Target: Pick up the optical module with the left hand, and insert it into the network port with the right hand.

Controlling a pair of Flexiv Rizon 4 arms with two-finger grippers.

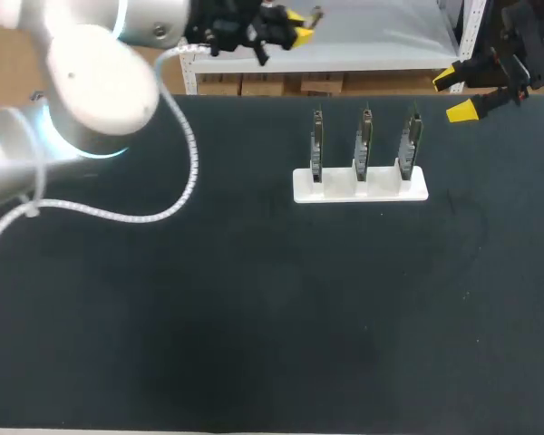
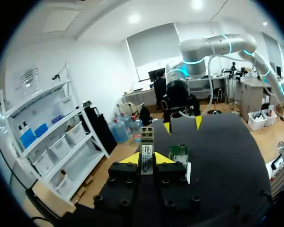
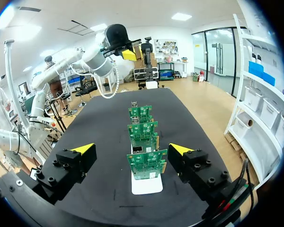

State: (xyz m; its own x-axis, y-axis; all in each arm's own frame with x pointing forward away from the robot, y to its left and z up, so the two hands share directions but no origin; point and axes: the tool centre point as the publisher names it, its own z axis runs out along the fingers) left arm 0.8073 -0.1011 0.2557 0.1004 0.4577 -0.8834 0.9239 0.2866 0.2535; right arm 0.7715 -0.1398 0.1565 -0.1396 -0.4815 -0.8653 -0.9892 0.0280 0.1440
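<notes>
The optical module [image 2: 147, 150] is a slim silver bar with a label, and my left gripper [image 2: 147, 159] is shut on it. In the head view that gripper [image 1: 295, 27] hangs past the table's far edge with the module [image 1: 315, 15] sticking out of its yellow tips. Three green network cards [image 1: 362, 145] stand upright in a white holder [image 1: 361, 186]; the nearest card [image 3: 147, 163] carries a small metal port [image 3: 138, 149] at its upper edge. My right gripper [image 3: 131, 149] is open, its fingers wide apart, and sits at the far right [image 1: 460, 93].
The black table top [image 1: 254, 299] stretches bare in front of the holder. My left arm's white cable [image 1: 186, 172] loops over the table's left part. From the left wrist, the right gripper [image 2: 182, 125] faces mine beyond the cards [image 2: 179, 152].
</notes>
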